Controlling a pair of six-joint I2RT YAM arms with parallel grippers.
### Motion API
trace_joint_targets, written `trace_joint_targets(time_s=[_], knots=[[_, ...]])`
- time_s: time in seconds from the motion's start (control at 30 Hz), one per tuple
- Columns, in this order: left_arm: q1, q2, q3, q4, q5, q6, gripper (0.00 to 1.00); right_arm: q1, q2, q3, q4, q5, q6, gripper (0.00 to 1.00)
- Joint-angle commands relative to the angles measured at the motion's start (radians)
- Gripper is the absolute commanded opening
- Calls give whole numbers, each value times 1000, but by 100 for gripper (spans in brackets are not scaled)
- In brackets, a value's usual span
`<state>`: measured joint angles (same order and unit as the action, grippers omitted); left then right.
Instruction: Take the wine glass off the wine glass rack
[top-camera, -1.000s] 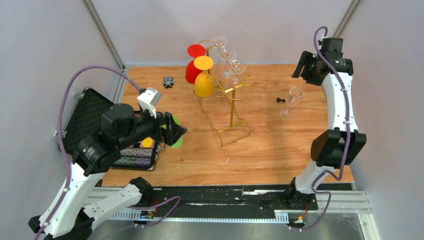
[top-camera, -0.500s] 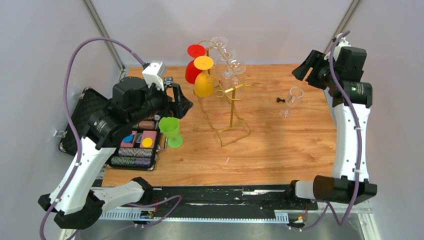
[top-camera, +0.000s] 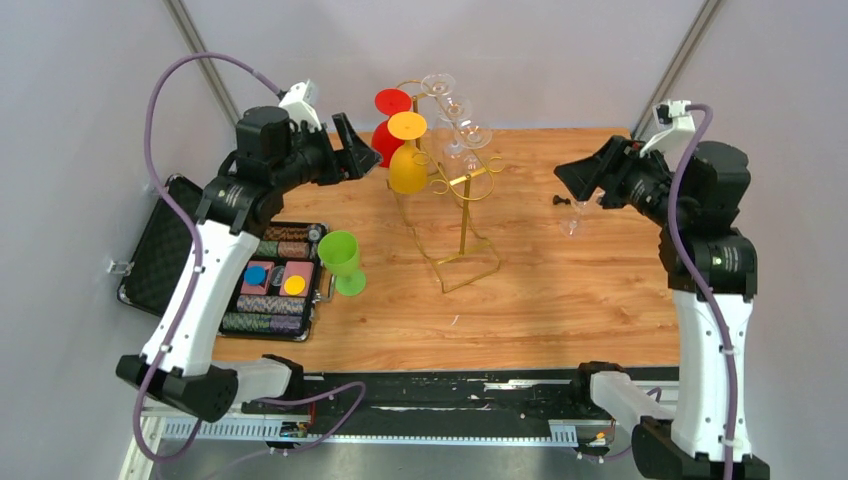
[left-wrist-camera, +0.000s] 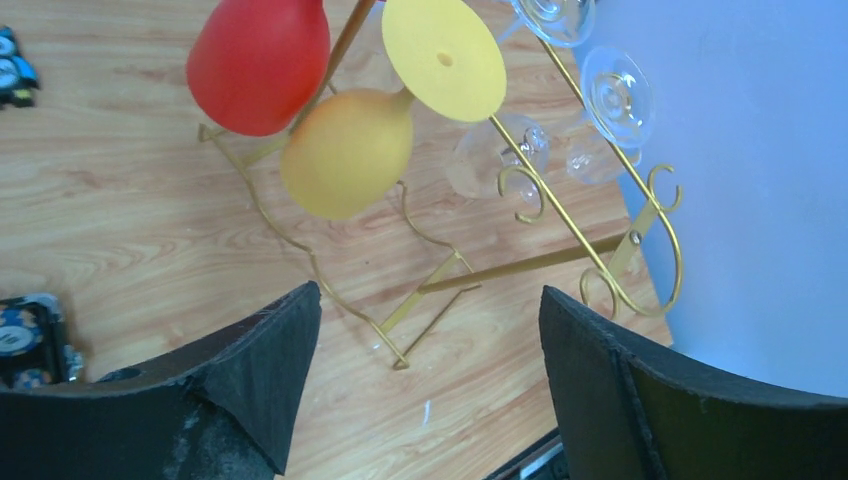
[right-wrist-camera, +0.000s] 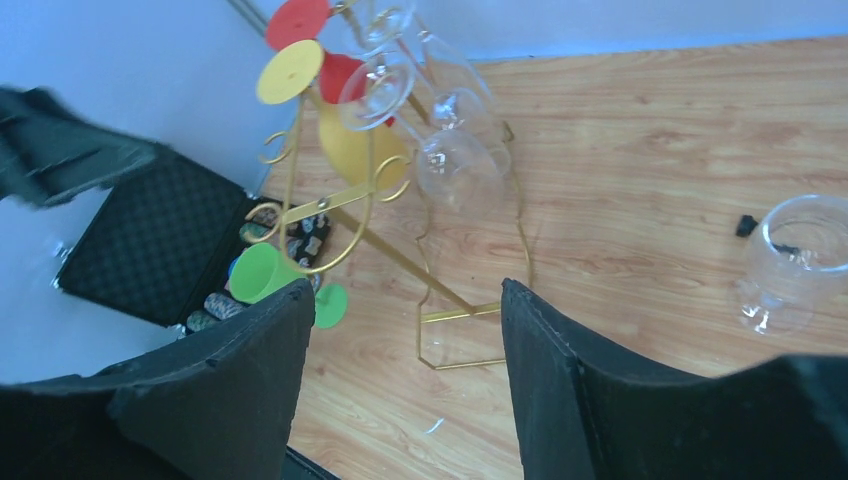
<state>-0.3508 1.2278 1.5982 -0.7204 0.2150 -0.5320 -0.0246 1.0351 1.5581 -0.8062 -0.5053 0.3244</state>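
Note:
The gold wire wine glass rack (top-camera: 463, 215) stands mid-table. A red wine glass (top-camera: 384, 142), a yellow one (top-camera: 408, 168) and clear ones (top-camera: 455, 108) hang upside down from its arms. My left gripper (top-camera: 360, 150) hovers open just left of the red glass, holding nothing. In its wrist view the gripper (left-wrist-camera: 428, 300) looks down on the red glass (left-wrist-camera: 260, 60), the yellow glass (left-wrist-camera: 345, 150) and the rack (left-wrist-camera: 520, 268). My right gripper (top-camera: 578, 180) is open and empty to the right of the rack. Its wrist view shows that gripper (right-wrist-camera: 405, 290) facing the rack (right-wrist-camera: 345, 200).
A green wine glass (top-camera: 342, 258) stands upright beside an open black case of poker chips (top-camera: 270, 290). A clear glass (right-wrist-camera: 795, 255) stands at the right, and a small black piece (top-camera: 561, 200) lies next to it. A small black toy (left-wrist-camera: 8, 70) lies far left.
The left gripper left the green glass standing by the case and rose back toward the red glass. The right arm swung up and leftward toward the rack.

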Motion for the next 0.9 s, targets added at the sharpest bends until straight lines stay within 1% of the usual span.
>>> trace_joint_targets(time_s=[0.0, 0.03, 0.13, 0.37, 0.5, 0.67, 0.87], knots=[[56, 77, 32, 132, 146, -87, 86, 21, -94, -43, 73, -64, 5, 67], [65, 101, 26, 160, 164, -101, 85, 51, -111, -52, 74, -66, 3, 68], [110, 139, 4, 234, 244, -177, 80, 78, -154, -72, 77, -68, -7, 68], [158, 234, -5, 351, 324, -281, 74, 139, -211, -118, 81, -9, -51, 68], [162, 279, -2, 391, 359, -319, 71, 163, -228, -130, 84, 46, -71, 67], [162, 316, -1, 441, 401, -365, 68, 184, -232, -136, 86, 56, -81, 67], [163, 349, 11, 461, 429, -406, 64, 204, -242, -143, 88, 85, -95, 66]])
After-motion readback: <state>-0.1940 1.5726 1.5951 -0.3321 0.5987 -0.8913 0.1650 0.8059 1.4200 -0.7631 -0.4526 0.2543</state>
